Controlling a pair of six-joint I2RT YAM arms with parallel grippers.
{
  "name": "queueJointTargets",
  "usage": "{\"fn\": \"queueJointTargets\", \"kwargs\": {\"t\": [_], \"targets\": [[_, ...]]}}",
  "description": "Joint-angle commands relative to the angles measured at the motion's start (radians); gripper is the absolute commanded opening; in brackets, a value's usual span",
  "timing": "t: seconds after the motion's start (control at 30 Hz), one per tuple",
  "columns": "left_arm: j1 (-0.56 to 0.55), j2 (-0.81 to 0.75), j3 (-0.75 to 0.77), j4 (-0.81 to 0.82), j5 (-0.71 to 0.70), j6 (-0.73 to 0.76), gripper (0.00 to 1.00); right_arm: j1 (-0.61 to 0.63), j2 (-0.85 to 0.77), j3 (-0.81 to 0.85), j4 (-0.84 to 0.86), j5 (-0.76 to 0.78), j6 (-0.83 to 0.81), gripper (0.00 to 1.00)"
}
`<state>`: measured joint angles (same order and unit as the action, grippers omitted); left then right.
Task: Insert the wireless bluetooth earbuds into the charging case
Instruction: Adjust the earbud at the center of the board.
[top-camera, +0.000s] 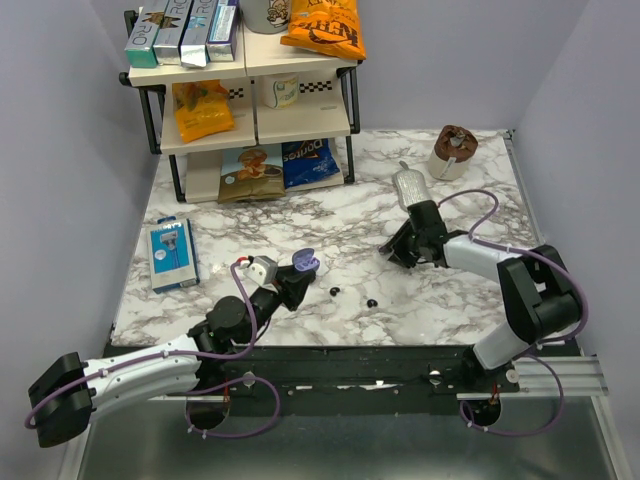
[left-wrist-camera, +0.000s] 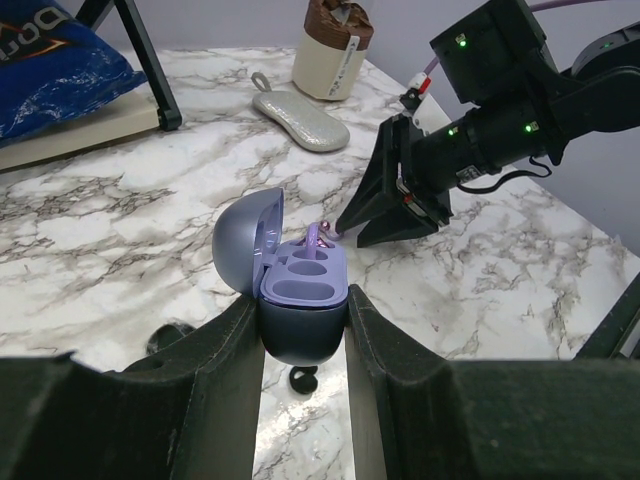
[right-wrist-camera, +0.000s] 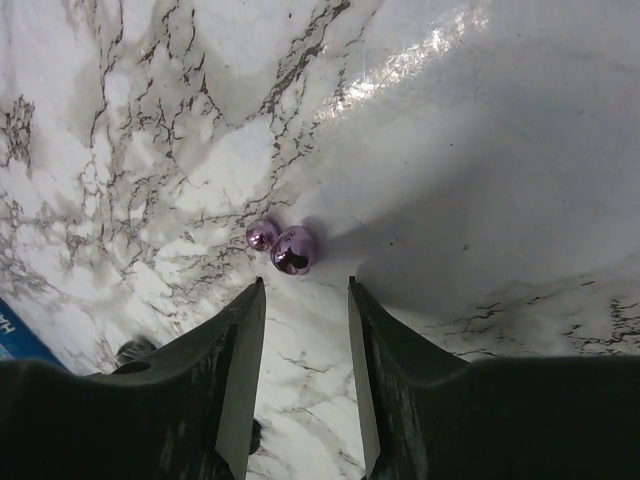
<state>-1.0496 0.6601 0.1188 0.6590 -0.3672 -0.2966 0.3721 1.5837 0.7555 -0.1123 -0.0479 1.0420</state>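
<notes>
My left gripper (left-wrist-camera: 303, 335) is shut on the purple charging case (left-wrist-camera: 303, 300), holding it by its dark lower half. The lid (left-wrist-camera: 248, 240) stands open and the wells look empty. In the top view the case (top-camera: 302, 263) hangs at centre-left. Two black wireless bluetooth earbuds (top-camera: 335, 291) (top-camera: 372, 302) lie on the marble just right of it. One earbud (left-wrist-camera: 302, 378) shows under the case. My right gripper (right-wrist-camera: 305, 290) is open, low over the table, with nothing between its fingers. Two shiny purple bits (right-wrist-camera: 285, 247) lie just past its tips.
A shelf rack (top-camera: 250, 100) with snack bags stands at the back left. A blue box (top-camera: 172, 255) lies at the left. A grey pouch (top-camera: 410, 185) and a brown-topped cup (top-camera: 453, 152) sit at the back right. The right gripper (left-wrist-camera: 395, 205) is close beyond the case.
</notes>
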Motion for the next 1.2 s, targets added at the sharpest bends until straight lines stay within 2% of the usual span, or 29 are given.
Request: {"fn": "queueJointTargets", "kwargs": {"t": [0.0,0.37,0.6,0.7,0.93,1.17], "targets": [[-0.009,-0.008,-0.013,0.034,-0.009,-0.003,0.00,0.004,0.050,0.037,-0.015,0.045,0.016,0.48],[-0.009,-0.019,-0.015,0.019,-0.013,-0.003,0.00,0.004,0.105,0.085,-0.089,0.108,-0.040,0.34],[-0.009,-0.020,-0.016,0.018,-0.010,-0.004,0.00,0.002,0.093,0.099,-0.113,0.132,-0.155,0.18],[-0.009,-0.025,-0.018,0.016,-0.010,-0.003,0.00,0.004,0.058,0.120,-0.139,0.152,-0.276,0.14],[-0.009,-0.016,-0.015,0.036,-0.009,-0.001,0.00,0.045,0.004,0.246,-0.272,0.132,-0.716,0.11],[-0.009,0.006,-0.005,0.064,0.005,0.001,0.00,0.338,0.070,0.315,-0.322,0.247,-1.042,0.11]]}}
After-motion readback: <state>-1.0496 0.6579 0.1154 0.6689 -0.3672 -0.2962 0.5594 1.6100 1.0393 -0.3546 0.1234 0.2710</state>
